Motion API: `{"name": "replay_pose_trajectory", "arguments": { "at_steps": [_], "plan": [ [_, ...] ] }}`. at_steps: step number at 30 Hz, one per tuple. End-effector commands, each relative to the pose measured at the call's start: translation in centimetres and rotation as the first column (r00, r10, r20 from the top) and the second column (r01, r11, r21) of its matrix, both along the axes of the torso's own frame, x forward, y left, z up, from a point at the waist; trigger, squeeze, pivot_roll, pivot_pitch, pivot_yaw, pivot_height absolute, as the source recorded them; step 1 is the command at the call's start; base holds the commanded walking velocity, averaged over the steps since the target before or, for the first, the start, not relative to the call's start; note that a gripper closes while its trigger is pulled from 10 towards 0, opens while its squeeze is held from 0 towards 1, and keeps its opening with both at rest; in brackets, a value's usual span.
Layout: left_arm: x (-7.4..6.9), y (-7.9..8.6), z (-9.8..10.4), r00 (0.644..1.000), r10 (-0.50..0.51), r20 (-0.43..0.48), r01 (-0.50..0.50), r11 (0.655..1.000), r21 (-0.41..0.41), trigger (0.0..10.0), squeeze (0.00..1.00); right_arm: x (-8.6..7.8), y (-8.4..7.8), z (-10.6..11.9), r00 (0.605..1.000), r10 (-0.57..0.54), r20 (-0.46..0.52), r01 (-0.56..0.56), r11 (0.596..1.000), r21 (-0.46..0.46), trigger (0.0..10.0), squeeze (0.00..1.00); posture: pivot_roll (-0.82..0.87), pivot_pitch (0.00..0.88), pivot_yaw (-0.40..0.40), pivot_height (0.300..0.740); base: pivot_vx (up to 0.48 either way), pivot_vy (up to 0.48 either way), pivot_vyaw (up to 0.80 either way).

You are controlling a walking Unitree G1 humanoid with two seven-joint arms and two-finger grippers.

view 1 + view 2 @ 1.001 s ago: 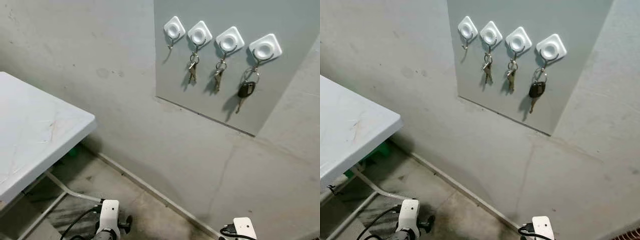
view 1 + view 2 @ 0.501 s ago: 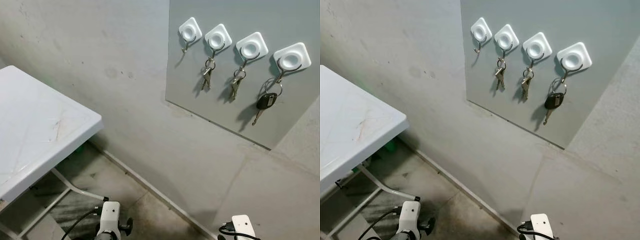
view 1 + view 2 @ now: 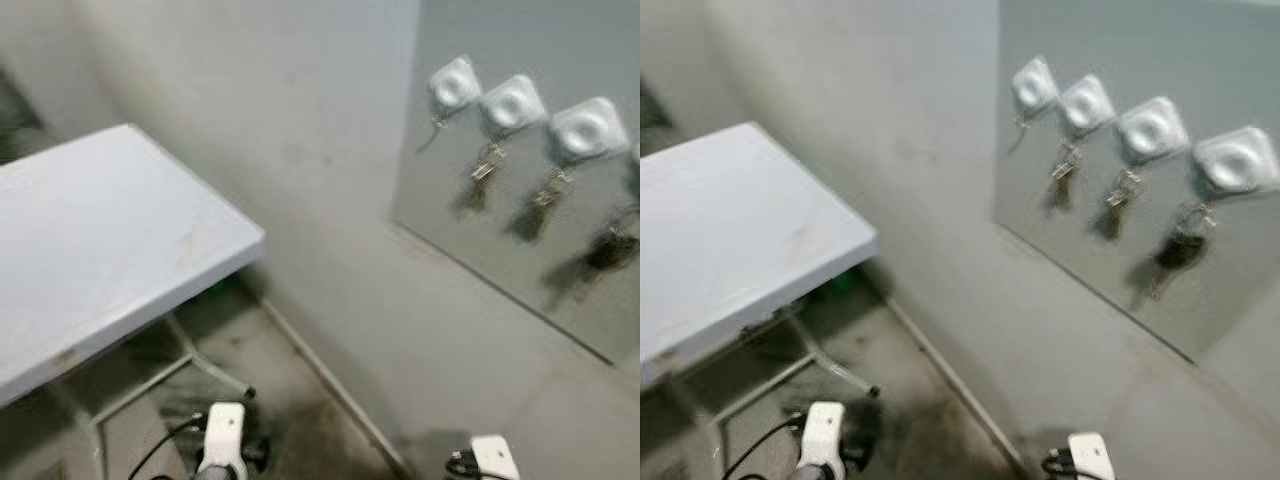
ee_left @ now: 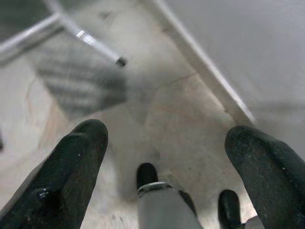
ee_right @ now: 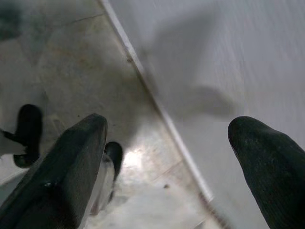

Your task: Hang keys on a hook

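A row of white square hooks (image 3: pixel 1085 100) sits on a grey wall panel (image 3: pixel 1110 40), blurred. The leftmost hook (image 3: pixel 1035 82) looks bare. Small key bunches (image 3: pixel 1065 168) (image 3: pixel 1122 190) hang from the two hooks after it, and a black-headed car key (image 3: pixel 1180 248) hangs from the rightmost hook (image 3: pixel 1237 160). Both arms hang low over the floor, away from the panel. My left gripper (image 4: pixel 167 138) is open with nothing between its fingers (image 4: pixel 71 176). My right gripper (image 5: pixel 167 138) is open too, over the floor beside the wall's skirting.
A white folding table (image 3: pixel 100 240) stands at the left, its metal legs (image 3: pixel 190 365) reaching onto the concrete floor. A skirting strip (image 3: pixel 330 385) runs along the foot of the grey wall. My white wrists (image 3: pixel 223 430) (image 3: pixel 493 455) show at the bottom edge.
The whole picture has shifted right and gone blurred, so the camera has turned left. The table now takes up more of the view. Nothing on the hooks has moved.
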State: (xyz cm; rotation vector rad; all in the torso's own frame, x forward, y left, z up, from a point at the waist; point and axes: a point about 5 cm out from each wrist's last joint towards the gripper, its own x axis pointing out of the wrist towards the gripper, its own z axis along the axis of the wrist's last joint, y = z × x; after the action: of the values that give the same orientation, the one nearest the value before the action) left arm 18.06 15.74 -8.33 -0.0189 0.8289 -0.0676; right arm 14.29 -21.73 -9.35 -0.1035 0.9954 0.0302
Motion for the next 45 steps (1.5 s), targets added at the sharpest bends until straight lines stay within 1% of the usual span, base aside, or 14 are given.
{"name": "replay_pose_trajectory", "arguments": {
  "at_steps": [1,16,19,25,29,45],
  "plan": [
    [-0.34,1.14,-0.12,1.0,0.015,-0.014,-0.015,0.999,0.033,10.0,0.0,0.74,0.91,0.11,1.0,0.013,0.018,-0.013,1.0,0.022,10.0,0.0,-0.03,0.0,-0.009,0.74,0.0,0.0,0.8],
    [-0.15,1.26,-0.03,0.999,0.042,-0.01,-0.042,0.999,0.025,10.0,0.0,0.94,1.2,0.12,1.0,-0.01,0.023,0.009,0.999,0.035,10.0,0.0,-0.02,0.0,-0.012,0.74,0.0,0.0,0.78],
    [-0.08,1.12,-0.01,0.999,0.052,-0.008,-0.052,0.999,0.016,10.0,0.0,0.95,1.2,0.12,0.999,-0.038,0.025,0.037,0.998,0.047,10.0,0.0,-0.02,0.0,-0.012,0.74,0.0,0.0,0.0],
    [-0.01,0.98,0.0,0.998,0.067,-0.01,-0.067,0.998,0.001,10.0,0.0,1.01,1.2,0.13,0.999,-0.04,0.024,0.039,0.998,0.048,10.0,0.0,-0.02,0.0,-0.014,0.74,0.0,0.0,0.0],
    [0.02,0.94,-0.01,0.997,0.07,-0.012,-0.07,0.998,-0.001,10.0,0.0,1.12,1.22,0.18,0.999,-0.042,0.029,0.04,0.998,0.051,10.0,0.0,-0.02,0.0,-0.015,0.74,0.0,0.333,0.0],
    [-0.03,0.96,-0.03,0.996,0.084,-0.014,-0.084,0.996,-0.006,10.0,0.0,1.08,1.1,0.19,0.999,-0.044,0.027,0.043,0.998,0.053,10.0,0.0,-0.02,0.0,-0.022,0.74,0.0,0.469,0.0]
  ]
}}
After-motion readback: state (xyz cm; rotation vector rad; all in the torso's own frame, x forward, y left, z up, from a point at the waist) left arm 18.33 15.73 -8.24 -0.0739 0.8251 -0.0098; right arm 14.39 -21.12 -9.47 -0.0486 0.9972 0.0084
